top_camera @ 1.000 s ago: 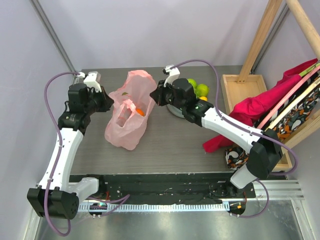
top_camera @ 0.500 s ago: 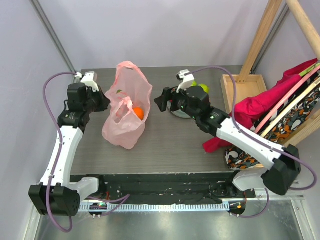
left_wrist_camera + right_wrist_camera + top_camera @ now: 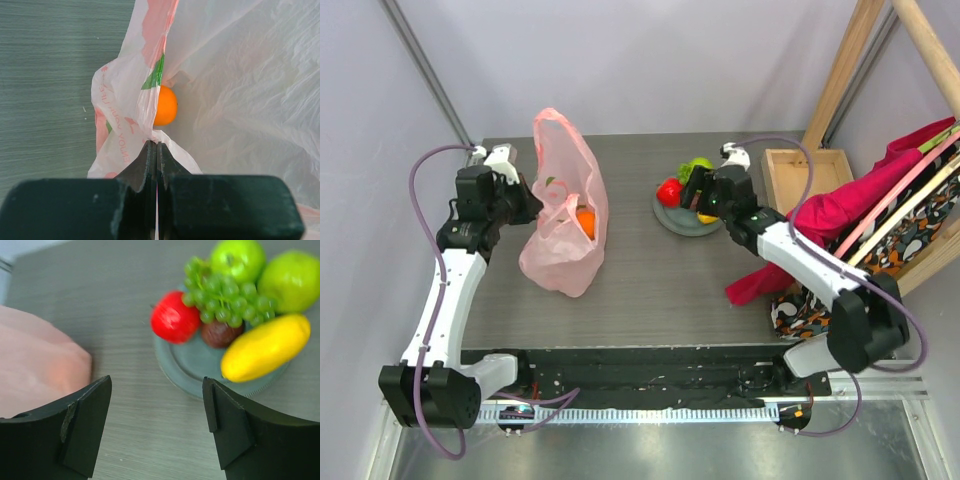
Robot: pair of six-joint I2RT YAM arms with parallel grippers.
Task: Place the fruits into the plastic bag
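Note:
The pink plastic bag (image 3: 563, 215) stands at the table's left with one handle raised. My left gripper (image 3: 532, 207) is shut on the bag's rim (image 3: 150, 131), holding the mouth open. An orange (image 3: 165, 106) lies inside the bag (image 3: 240, 90). The grey plate (image 3: 192, 371) carries a red apple (image 3: 175, 318), a green grape bunch (image 3: 225, 299), two green apples (image 3: 238, 259), a yellow mango (image 3: 264, 347) and a dark plum (image 3: 222, 334). My right gripper (image 3: 156, 383) hangs open and empty just short of the plate's near rim (image 3: 676, 224), beside the red apple (image 3: 669, 191).
A shallow wooden tray (image 3: 807, 190) lies right of the plate. A magenta cloth (image 3: 840, 215) drapes from a wooden rack (image 3: 920, 40) at the far right, over a patterned bag (image 3: 905, 240).
My right gripper has left the bag's mouth, swung right to the plate and opened. The orange is now loose inside the bag. The bag's free handle has risen higher.

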